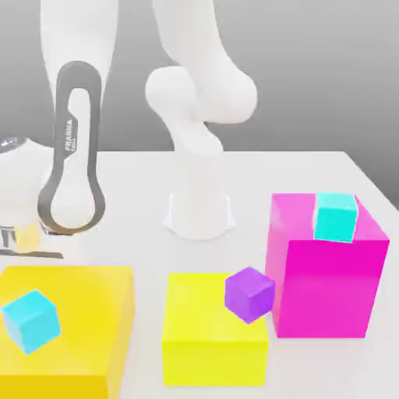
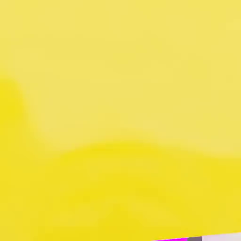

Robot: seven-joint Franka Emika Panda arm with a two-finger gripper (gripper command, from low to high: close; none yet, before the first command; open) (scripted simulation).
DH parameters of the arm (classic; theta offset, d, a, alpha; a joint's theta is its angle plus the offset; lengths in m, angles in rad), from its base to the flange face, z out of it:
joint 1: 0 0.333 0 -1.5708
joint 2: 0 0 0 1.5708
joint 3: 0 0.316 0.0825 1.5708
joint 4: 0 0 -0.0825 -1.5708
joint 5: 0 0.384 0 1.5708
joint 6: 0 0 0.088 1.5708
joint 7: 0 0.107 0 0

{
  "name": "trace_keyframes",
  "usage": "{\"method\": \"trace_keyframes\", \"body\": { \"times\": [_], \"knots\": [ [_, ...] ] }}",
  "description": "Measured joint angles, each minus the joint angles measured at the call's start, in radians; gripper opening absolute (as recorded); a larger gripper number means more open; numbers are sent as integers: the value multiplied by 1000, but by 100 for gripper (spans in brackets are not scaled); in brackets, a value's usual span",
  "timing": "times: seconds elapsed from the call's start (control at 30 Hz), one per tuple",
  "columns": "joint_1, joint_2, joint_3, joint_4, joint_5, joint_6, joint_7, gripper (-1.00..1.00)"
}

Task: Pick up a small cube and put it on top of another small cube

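At the exterior view's far left, just above the table, my gripper (image 1: pixel 22 238) is shut on the small pale-yellow cube (image 1: pixel 28 235). The cube's pale face (image 2: pixel 141 70) sits very close in the hand view. Another small cube, cyan (image 1: pixel 31 321), lies tilted on the big yellow block (image 1: pixel 86 296) below it. A purple small cube (image 1: pixel 249 294) rests at the corner of the middle yellow block (image 1: pixel 206 343). A second cyan cube (image 1: pixel 336 217) sits on top of the magenta block (image 1: pixel 327 280).
The arm's white base (image 1: pixel 199 210) stands at the middle of the white table (image 1: pixel 132 195), and a grey-banded link (image 1: pixel 72 156) hangs over the left side. Bare table lies between the base and the blocks.
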Motion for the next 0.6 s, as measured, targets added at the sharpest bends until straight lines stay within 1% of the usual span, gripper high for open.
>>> {"method": "trace_keyframes", "body": {
  "times": [0.03,0.1,0.2,0.3,0.5,0.6],
  "knots": [
    [-11,9,13,2,10,7,-8,-100],
    [28,-28,-36,-8,-35,-19,27,-100],
    [108,-125,-146,-36,-174,-83,132,-100],
    [151,-213,-216,-52,-334,-167,237,-100],
    [196,-254,-269,-8,-618,-405,334,-100],
    [232,-275,-264,48,-699,-515,384,-100]
  ]
}}
